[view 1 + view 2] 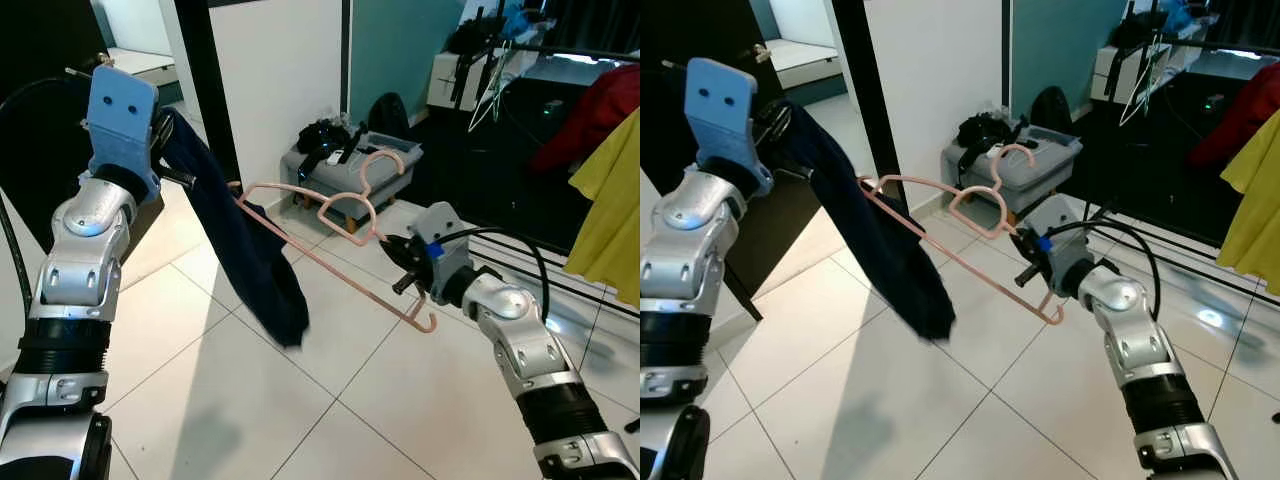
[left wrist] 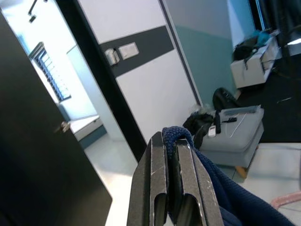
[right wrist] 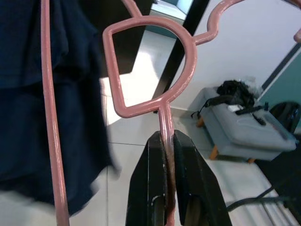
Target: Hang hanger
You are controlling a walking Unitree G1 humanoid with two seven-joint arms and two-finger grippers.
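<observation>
A pink hanger (image 1: 340, 235) is held out in mid-air above the tiled floor, with my right gripper (image 1: 398, 252) shut on its shoulder bar near the neck (image 3: 165, 155). Its hook (image 1: 385, 162) points up and away from me. A dark navy garment (image 1: 250, 250) hangs down from my raised left gripper (image 1: 160, 135), which is shut on the cloth's top edge (image 2: 176, 136). The hanger's far end (image 1: 243, 192) touches or sits inside the garment; which one I cannot tell.
A grey storage box (image 1: 350, 165) with dark items on top stands against the white wall. A yellow garment (image 1: 610, 215) and a red one (image 1: 600, 105) hang at the right. A black door (image 2: 42, 155) is on my left.
</observation>
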